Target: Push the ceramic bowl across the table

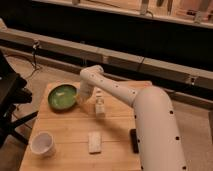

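Note:
The ceramic bowl (62,96) is glossy green, wide and shallow, at the far left of the wooden table (70,132). My white arm reaches in from the right front and bends over the table's far side. The gripper (81,97) hangs down right at the bowl's right rim, touching or very close to it. A small bottle (100,106) stands just right of the gripper.
A white cup-like bowl (42,144) sits at the front left. A pale rectangular bar (94,141) lies at the front middle. A black flat object (133,140) lies by the arm at the right. A dark chair (10,95) stands left of the table.

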Available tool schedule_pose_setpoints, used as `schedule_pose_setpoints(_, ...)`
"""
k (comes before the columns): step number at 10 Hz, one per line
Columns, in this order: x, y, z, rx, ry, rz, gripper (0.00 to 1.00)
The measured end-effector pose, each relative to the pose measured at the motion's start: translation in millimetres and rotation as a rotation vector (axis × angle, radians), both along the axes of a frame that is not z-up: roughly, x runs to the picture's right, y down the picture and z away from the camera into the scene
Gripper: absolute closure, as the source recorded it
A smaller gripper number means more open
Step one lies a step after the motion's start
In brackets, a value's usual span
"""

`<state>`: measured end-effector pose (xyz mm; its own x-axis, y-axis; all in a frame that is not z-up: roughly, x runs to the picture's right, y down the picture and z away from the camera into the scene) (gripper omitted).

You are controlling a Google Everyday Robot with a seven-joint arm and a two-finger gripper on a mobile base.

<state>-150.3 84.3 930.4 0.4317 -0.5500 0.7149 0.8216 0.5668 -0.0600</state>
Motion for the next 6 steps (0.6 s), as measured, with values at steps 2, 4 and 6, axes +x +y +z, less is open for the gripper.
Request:
schedule_pose_setpoints(2, -8.6, -2.3, 3.0, 0.001, -0.018, -0.010, 1.00)
schedule_pose_setpoints(4, -14.8, -3.9, 7.0, 0.009, -0.044, -0.015, 1.00)
schedule_pose_setpoints(6, -26.6, -4.3, 9.8, 0.013, -0.081, -0.021, 1.00)
